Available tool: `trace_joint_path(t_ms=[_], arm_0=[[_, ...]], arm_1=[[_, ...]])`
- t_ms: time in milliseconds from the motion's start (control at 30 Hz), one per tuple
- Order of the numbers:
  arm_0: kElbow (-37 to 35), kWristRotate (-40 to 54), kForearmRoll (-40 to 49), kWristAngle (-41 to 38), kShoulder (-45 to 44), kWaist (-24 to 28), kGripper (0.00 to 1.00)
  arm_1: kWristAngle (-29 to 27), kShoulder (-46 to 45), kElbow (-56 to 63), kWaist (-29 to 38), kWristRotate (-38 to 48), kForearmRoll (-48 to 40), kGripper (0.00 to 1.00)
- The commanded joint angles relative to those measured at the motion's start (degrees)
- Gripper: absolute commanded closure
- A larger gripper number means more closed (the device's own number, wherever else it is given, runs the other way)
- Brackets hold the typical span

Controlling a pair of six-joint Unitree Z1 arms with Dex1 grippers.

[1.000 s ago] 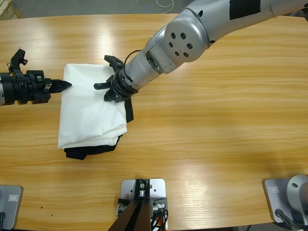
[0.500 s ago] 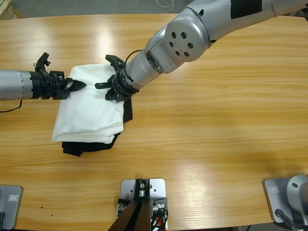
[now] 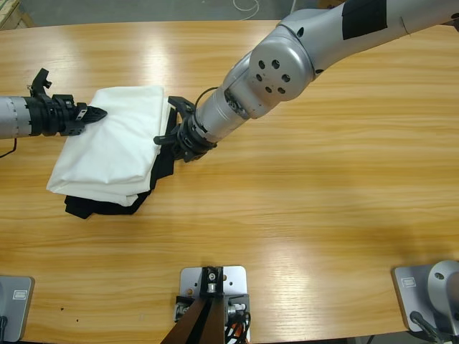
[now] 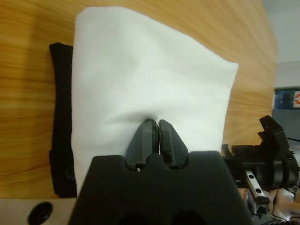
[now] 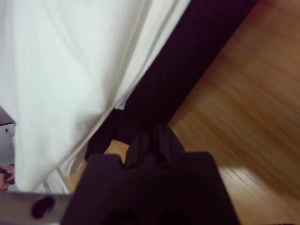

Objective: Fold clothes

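Jaws on the left gripper [image 4: 155,136] are together, pressing on the near edge of the white T-shirt [image 3: 111,143], and you can see the cloth pucker right at the tips in the left wrist view. Shirt's folded into a rough rectangle on the left part of the wooden surface [image 3: 323,201], sitting on top of a black garment [image 3: 97,208] that peeks out along its lower edge and right side. The left gripper comes in from the left edge and presses on the shirt near its upper left corner. Right gripper [image 3: 179,136] is at the shirt's right edge, jaws together, tips at the black garment where it sticks out from under the white cloth. Can't tell if it's actually got any fabric.
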Motion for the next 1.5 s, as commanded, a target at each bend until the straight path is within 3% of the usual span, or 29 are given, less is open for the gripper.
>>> trace_joint_path(t_ms=[33, 67, 100, 133, 267, 367, 433, 533, 667, 767, 833, 933, 1067, 1500], arm_0=[[-3.9, 0.0, 0.2, -7.6, -12.7, 1.7, 0.15], [-5.1, 0.1, 1.8, -7.6, -14.7, 1.9, 0.035], [-6.2, 0.3, 5.0, -7.3, -16.5, 2.1, 0.022], [-6.7, 0.8, 8.8, -5.7, -18.2, 3.2, 0.01], [-7.9, 8.5, 18.7, -3.7, -24.4, 6.1, 0.009], [-10.6, 25.1, 27.4, -3.6, -26.7, -0.5, 0.071], [-11.5, 34.3, 32.9, -3.7, -27.4, -6.2, 0.105], [-18.2, 50.4, 51.3, -2.0, -26.9, -13.4, 0.11], [-28.2, 70.1, 72.5, 9.1, -24.1, -16.3, 0.136], [-34.6, 81.6, 80.0, 17.4, -19.5, -17.0, 0.169], [-38.2, 90.0, 82.5, 21.4, -15.4, -17.7, 0.341], [-45.1, 101.7, 86.8, 26.5, -6.8, -19.2, 0.344], [-51.4, 102.4, 86.8, 26.5, 3.1, -21.8, 0.377], [-45.0, 102.8, 80.3, 26.5, 11.5, -25.7, 0.375]], arm_1=[[-2.3, -2.8, 2.2, -0.7, -1.8, 1.8, 1.0], [-2.9, -4.3, 2.2, -0.7, -2.7, 2.8, 0.856], [-5.1, -6.4, 2.2, -0.7, -3.2, 4.4, 0.254], [-8.3, -8.7, 2.5, -0.7, -3.7, 5.8, 0.017], [-19.5, -18.9, 2.9, -0.4, -6.0, 14.2, 0.0], [-27.7, -27.3, 2.0, 0.9, -10.0, 22.9, 0.0], [-28.2, -30.9, 2.0, 1.0, -15.7, 27.6, 0.0], [-30.3, -34.5, 2.5, 1.8, -24.0, 32.6, 0.0], [-36.0, -36.3, 2.4, 2.4, -31.4, 37.6, 0.0], [-38.0, -36.7, 2.0, 2.4, -35.3, 41.1, 0.0], [-39.1, -36.7, 2.4, 2.5, -36.7, 43.0, 0.0], [-40.0, -37.1, 3.6, 2.5, -36.8, 43.3, 0.0], [-39.9, -37.2, 3.5, 2.5, -36.3, 43.4, 0.0], [-38.5, -33.7, 5.6, 2.1, -35.3, 38.5, 0.0]])
